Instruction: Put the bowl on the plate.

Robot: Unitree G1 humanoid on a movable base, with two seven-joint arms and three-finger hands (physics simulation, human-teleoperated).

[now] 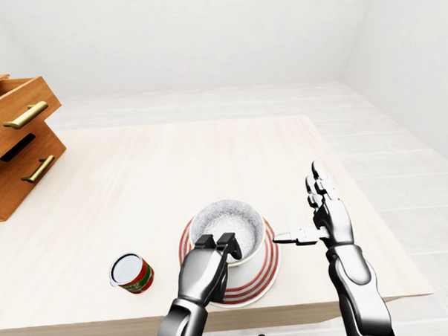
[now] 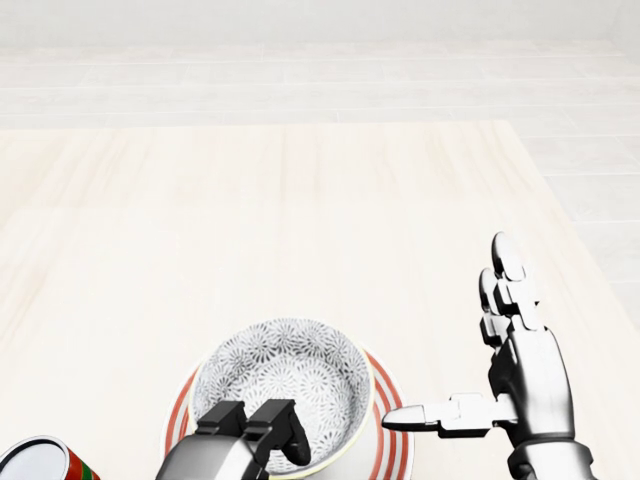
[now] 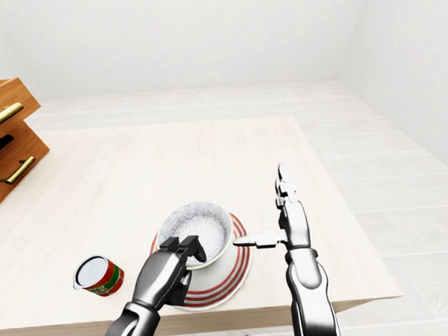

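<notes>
Looks like the bowl (image 2: 280, 372) is over the striped plate (image 2: 396, 440) by the table's (image 2: 300, 220) robot-side edge. Left hand (image 1: 206, 269) pinches its rim; right hand (image 1: 330, 219) is spread flat, empty. I'd centre it, then release gently upward.

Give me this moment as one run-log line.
left hand: gripping bowl rim | bowl: over plate | right hand: open, beside plate | can: left of plate

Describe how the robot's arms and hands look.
The left arm and right arm are glossy silver-grey metal in smooth segments. The left hand has black fingers; the right hand has silver fingers with dark joints. No cables or markings show.
</notes>
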